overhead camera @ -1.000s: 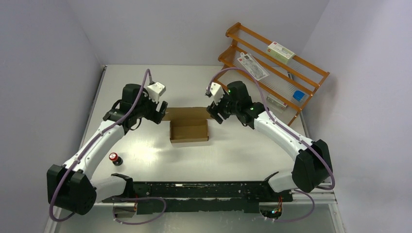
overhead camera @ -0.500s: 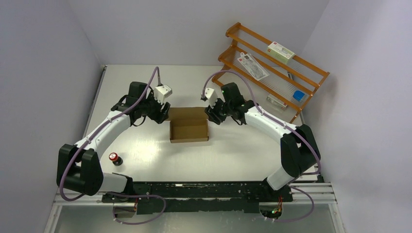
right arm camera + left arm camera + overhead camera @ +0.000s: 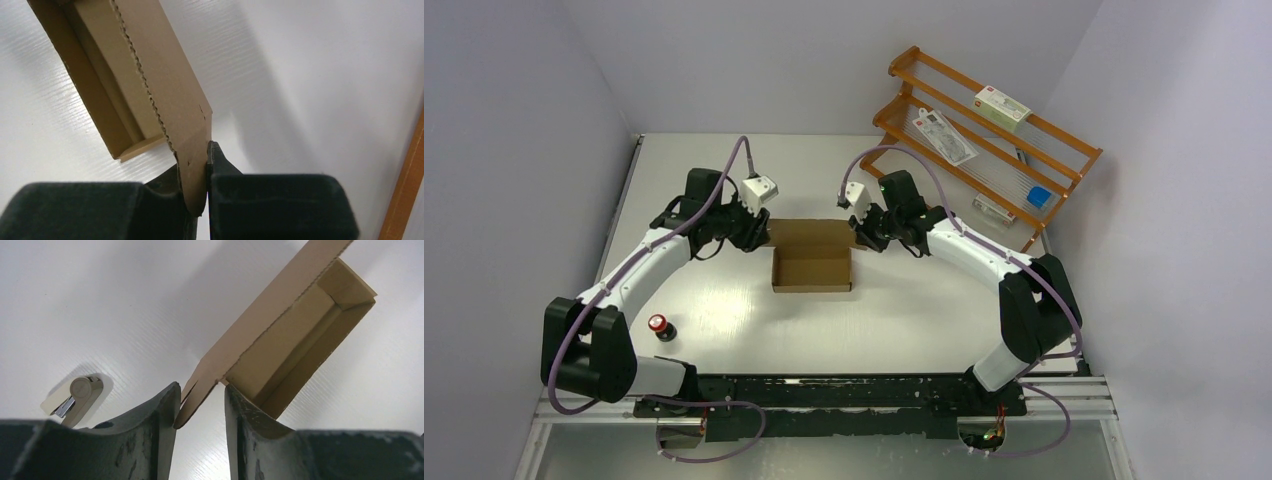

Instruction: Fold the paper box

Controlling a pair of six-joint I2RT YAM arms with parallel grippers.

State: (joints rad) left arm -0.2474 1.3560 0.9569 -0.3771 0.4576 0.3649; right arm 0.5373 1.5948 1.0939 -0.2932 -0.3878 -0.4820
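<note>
The right fingers (image 3: 211,165) are shut tight on a corner of the paper box (image 3: 812,268) lid flap. The left fingers (image 3: 170,402) are apart, and the other corner of the flap pokes in between them. The box is an open brown tray. It sits in the middle of the white worktop (image 3: 874,320), with the flap on its far side. The left arm (image 3: 639,270) and right arm (image 3: 984,265) both reach forward and bend in toward the box. There are two arms, one box, one orange rack (image 3: 1024,140) at the far right, and one little red-topped thing (image 3: 661,326) near the left arm.
</note>
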